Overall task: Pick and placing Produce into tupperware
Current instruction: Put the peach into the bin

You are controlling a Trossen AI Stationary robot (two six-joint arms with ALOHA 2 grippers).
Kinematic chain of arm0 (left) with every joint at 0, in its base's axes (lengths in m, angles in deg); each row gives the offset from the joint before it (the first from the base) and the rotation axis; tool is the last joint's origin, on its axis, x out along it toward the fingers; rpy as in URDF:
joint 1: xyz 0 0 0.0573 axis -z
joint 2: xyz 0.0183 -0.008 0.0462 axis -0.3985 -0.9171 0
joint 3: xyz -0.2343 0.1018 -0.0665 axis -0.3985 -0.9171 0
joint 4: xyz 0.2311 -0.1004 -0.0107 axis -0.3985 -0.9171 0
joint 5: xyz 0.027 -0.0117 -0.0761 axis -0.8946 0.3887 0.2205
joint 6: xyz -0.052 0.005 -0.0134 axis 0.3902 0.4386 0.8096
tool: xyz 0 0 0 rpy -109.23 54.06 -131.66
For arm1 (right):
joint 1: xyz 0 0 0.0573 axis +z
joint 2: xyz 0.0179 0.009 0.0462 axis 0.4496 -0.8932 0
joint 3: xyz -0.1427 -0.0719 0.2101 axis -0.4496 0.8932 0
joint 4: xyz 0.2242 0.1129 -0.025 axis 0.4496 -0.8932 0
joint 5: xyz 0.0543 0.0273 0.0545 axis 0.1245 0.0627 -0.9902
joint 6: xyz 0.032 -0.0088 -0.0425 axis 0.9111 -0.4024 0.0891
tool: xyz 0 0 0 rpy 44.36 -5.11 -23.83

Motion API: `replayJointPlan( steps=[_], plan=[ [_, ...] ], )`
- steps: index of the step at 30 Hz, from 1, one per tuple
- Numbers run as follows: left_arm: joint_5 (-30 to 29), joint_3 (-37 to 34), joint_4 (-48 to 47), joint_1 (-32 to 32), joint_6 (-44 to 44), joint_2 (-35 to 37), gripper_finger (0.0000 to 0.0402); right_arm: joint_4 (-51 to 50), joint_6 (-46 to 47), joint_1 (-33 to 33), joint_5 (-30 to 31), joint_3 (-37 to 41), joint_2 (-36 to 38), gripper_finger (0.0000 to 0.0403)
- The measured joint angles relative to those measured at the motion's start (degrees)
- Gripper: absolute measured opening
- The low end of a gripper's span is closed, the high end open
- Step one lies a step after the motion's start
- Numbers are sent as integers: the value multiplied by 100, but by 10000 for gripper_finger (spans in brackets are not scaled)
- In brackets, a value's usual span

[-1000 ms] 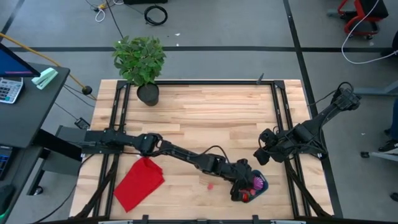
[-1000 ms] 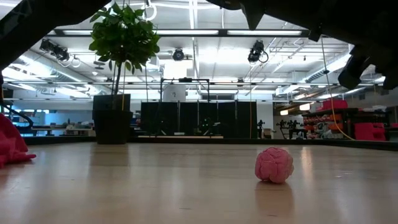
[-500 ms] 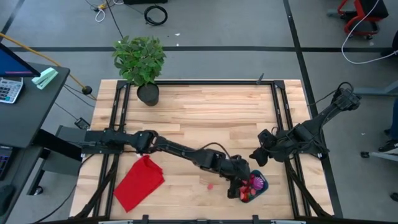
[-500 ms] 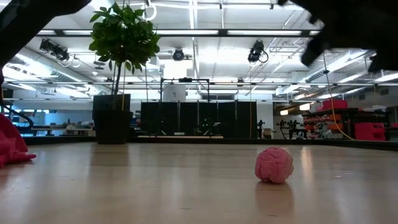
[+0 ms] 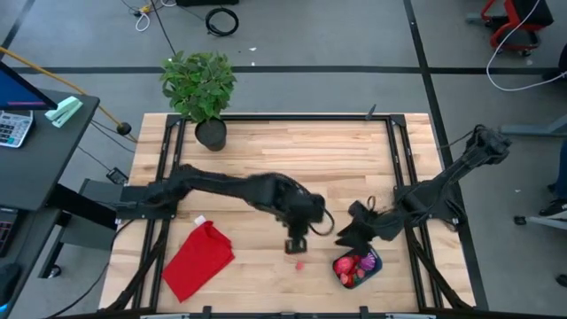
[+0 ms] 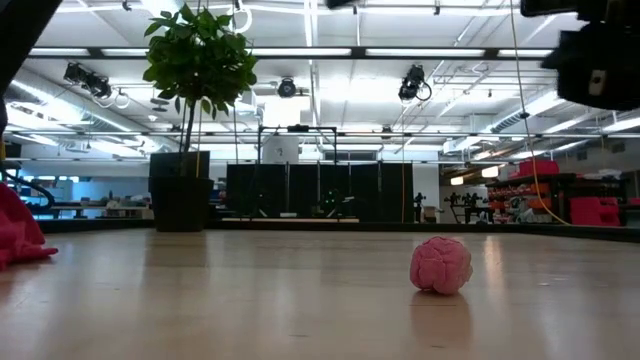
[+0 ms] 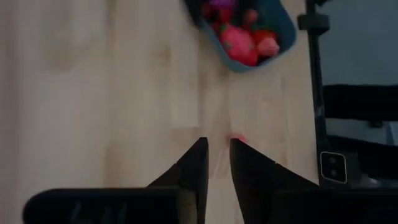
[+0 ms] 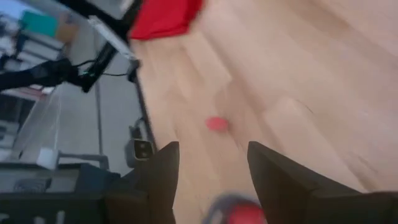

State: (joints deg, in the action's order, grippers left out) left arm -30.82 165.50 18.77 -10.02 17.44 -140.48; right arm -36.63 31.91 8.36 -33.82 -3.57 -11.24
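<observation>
Now the left gripper [image 5: 295, 245] hangs with its fingers [image 7: 198, 163] nearly closed and empty just short of the last pink fruit [image 5: 299, 263], so descending this narrow could knock it away from the tub [image 5: 357, 266], beside the right gripper [image 5: 347, 237], fingers apart

Apart from what looks like a 2 on the pale panel in the background of the low view, no text, label, brand, number or sign can be read in any of the views. The calculator [image 5: 12, 127] at the left edge of the high view shows keys, but their markings are too small to make out.
</observation>
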Motion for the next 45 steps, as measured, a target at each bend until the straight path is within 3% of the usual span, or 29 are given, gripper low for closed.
replayJointPlan(
  steps=[6,12,18,22,31,45],
  plan=[
    [-664,2,-688,-144,130,731,58,1362,-1135,-1,-43,-272,-1333,200],
    [-1337,2,-1302,-326,127,1367,60,1333,-2039,-1,-115,-1082,-2685,200],
    [-1658,2,-1731,-564,121,1902,63,998,-2942,-8,-135,-2068,-3841,200],
    [-1767,2,-1916,-807,91,2258,59,686,-3067,-55,-137,-2570,-4392,200],
    [-1769,2,-1919,-1260,62,2987,56,423,-2797,-176,-49,-2874,-4975,200],
    [-1811,-2,-2017,-1337,-38,3180,49,-148,-2761,-309,-11,-2844,-4961,179]
  ],
)
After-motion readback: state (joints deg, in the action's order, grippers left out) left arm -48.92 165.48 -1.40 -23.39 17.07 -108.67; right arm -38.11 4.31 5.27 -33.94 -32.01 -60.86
